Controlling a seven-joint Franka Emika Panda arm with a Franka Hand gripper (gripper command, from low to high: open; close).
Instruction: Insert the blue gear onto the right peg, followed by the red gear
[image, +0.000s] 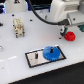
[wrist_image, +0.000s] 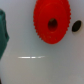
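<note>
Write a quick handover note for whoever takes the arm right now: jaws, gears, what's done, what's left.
Gripper: above the red gear; whether the jaws are open or shut cannot be told.
Blue gear: lying on the grey plate toward the exterior view's right, apparently on its peg.
Red gear: on the white table, off the plate, hub hole up in the wrist view.
Left: pick up the red gear, put it on the other peg.

You had the plate (image: 44, 56) lying on the table (image: 15, 65), toward the near edge. The blue gear (image: 51, 52) sat on the plate's half toward the exterior view's right, and a peg (image: 36, 54) stood on the other half. The red gear (image: 70, 35) lay on the table, behind the plate and well off to the exterior view's right, beneath the arm (image: 67, 15). A small block (image: 19, 27) stood behind the plate, toward the exterior view's left.
</note>
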